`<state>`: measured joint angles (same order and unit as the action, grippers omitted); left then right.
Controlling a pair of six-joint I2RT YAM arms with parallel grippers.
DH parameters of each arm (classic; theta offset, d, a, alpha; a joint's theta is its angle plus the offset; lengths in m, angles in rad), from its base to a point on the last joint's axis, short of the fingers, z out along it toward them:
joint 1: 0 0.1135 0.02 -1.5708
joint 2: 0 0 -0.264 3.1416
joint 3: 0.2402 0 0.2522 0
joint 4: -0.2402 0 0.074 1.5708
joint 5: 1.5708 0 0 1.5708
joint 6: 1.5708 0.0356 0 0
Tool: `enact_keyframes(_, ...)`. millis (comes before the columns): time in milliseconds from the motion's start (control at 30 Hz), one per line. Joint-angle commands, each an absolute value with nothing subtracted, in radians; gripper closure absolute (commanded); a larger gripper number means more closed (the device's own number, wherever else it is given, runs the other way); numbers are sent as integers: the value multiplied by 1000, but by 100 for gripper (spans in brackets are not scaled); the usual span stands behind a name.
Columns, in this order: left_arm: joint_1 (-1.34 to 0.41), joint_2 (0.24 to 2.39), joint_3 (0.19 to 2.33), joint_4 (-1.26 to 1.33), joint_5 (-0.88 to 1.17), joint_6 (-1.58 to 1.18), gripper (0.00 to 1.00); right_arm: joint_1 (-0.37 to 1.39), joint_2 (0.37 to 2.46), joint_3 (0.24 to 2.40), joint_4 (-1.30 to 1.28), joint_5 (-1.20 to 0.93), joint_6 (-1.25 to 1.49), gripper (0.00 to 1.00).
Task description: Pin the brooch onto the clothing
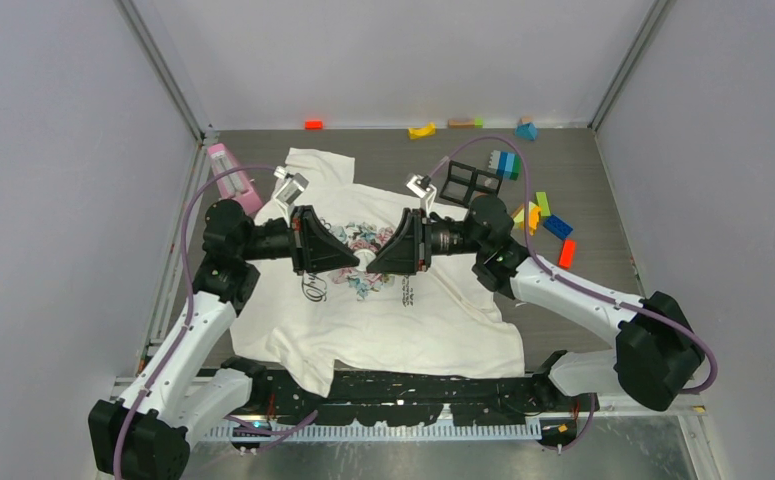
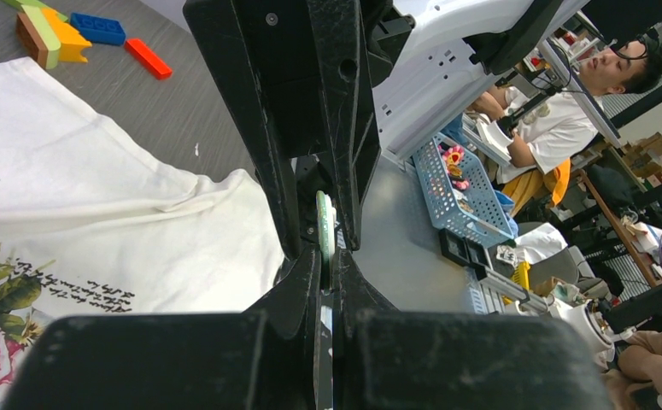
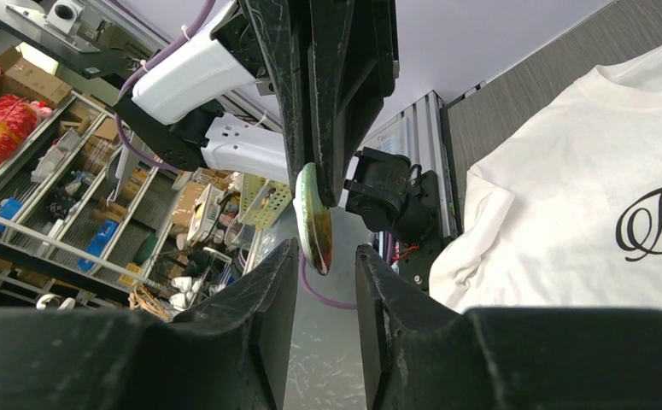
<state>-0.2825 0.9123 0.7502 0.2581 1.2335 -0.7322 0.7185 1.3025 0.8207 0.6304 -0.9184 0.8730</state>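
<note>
Above the creased T-shirt, left fingers pinch an oval brooch.

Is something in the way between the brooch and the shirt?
Nothing visible is. The left gripper holds the brooch in the air over the shirt. The right gripper is open, with a finger on either side of the brooch.

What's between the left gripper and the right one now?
The brooch: an oval disc, edge-on, clamped in the left gripper, its tip between the open jaws of the right gripper. Right wrist view shows it best.
</note>
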Motion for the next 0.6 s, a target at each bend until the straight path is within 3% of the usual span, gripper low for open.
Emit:
enact_keyframes(0,-292,908,758,295,1261,-726,100,724,1308,864,705,-919,888,64)
enact_keyframes(267,-309,912,759,288,1269,-718,100,724,1360,896,664,-902,899,83)
enact_keyframes(567,-332,924,761,275,1273,-708,100,726,1408,925,628,-885,905,94)
